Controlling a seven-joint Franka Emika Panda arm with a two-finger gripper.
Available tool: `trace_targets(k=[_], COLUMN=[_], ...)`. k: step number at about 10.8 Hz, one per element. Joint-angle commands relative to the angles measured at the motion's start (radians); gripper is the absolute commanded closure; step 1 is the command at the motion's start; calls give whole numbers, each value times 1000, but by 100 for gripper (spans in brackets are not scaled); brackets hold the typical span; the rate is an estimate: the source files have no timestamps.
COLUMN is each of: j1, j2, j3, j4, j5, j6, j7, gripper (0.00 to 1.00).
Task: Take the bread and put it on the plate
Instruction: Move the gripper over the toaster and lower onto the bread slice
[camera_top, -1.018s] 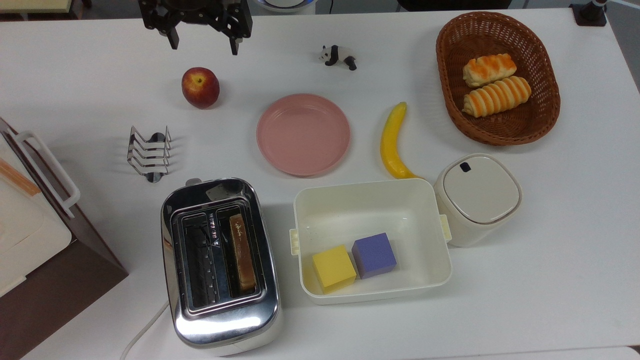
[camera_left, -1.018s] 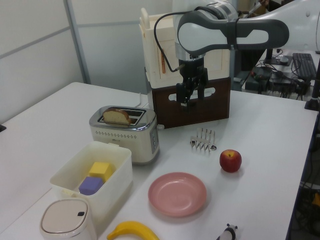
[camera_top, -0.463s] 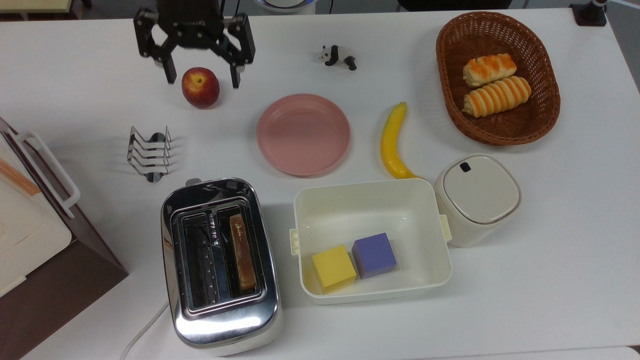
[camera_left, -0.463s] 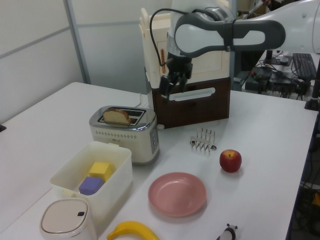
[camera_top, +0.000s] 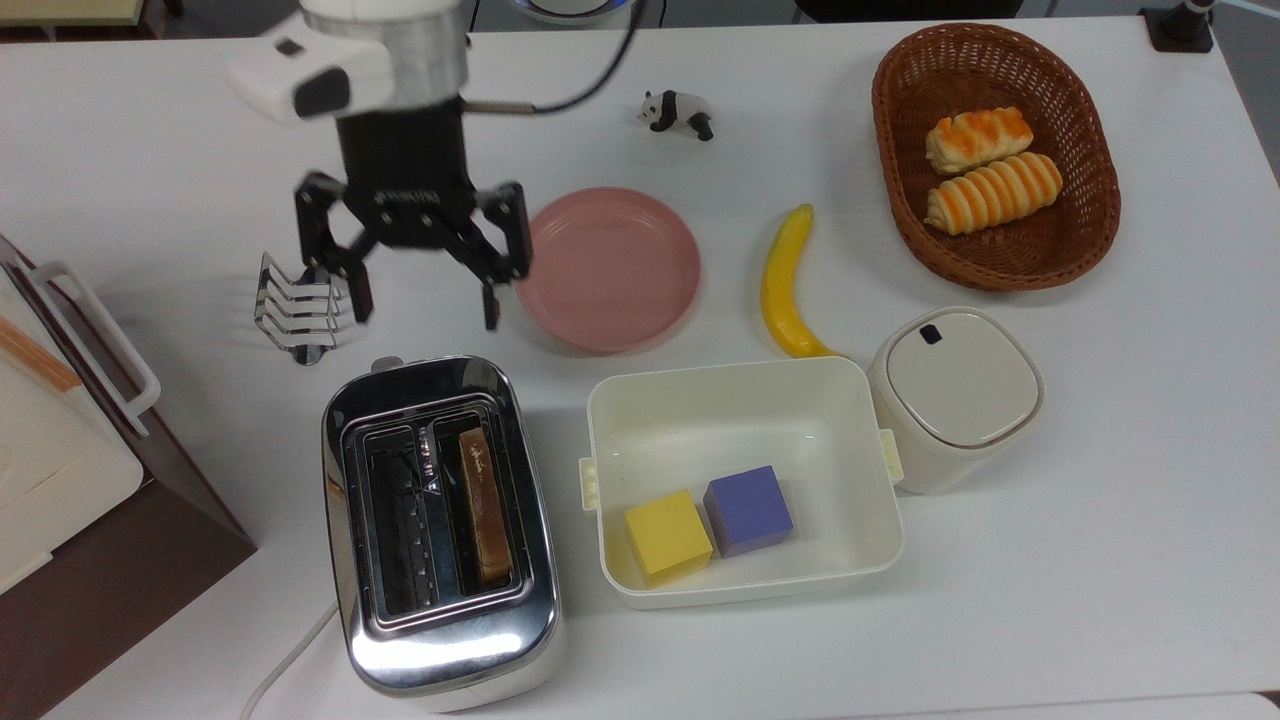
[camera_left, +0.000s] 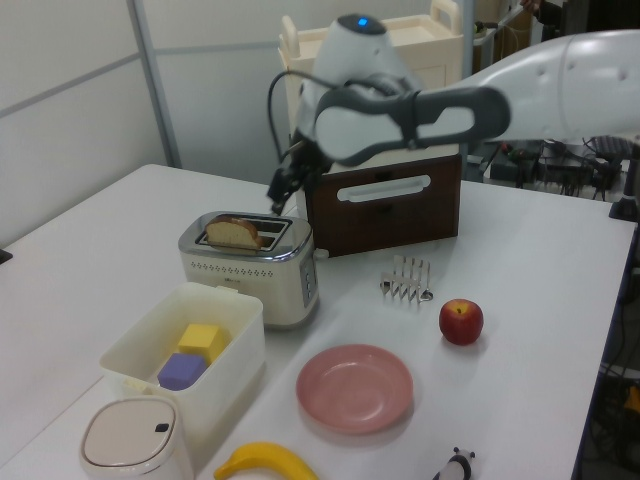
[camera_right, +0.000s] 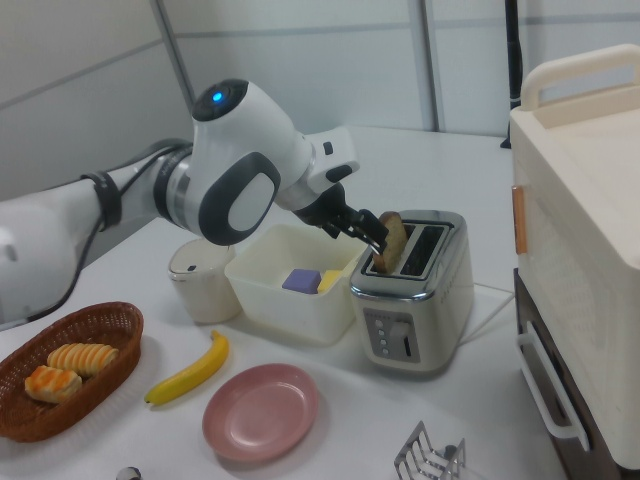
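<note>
Hand spread wide and holding nothing, hanging above the desk between the toast rack and the plate, short of the toaster. Bread standing on edge in the toaster slot nearer the top view's right, its top poking above the slot in the left view; other slot bare. Plate bare too, well apart from the toaster.

Likely risks: closing across the slot walls instead of the thin slice, from poor alignment with the slot; crushing or tearing the slice from too hard a squeeze; dragging the toaster if the bread catches on the way up; clipping the toast rack on the way over.

White bin holding a yellow cube and a purple cube, side by side. Wicker basket holding two striped rolls. Lidded canister shut, contents hidden
</note>
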Motion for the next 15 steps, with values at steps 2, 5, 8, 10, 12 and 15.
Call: trace_targets(k=[2, 5, 8, 10, 12, 15], j1=[60, 83, 82, 86, 98, 108], j2=[177, 242, 288, 286, 273, 227], j3=[-19, -27, -43, -57, -57, -57], j4=[152, 190, 243, 243, 235, 230], j5=[1, -31, -50, -51, -77, -77], j6=[117, 194, 197, 197, 190, 182], j7=[53, 89, 95, 92, 92, 95], gripper=[1, 6, 23, 64, 92, 100])
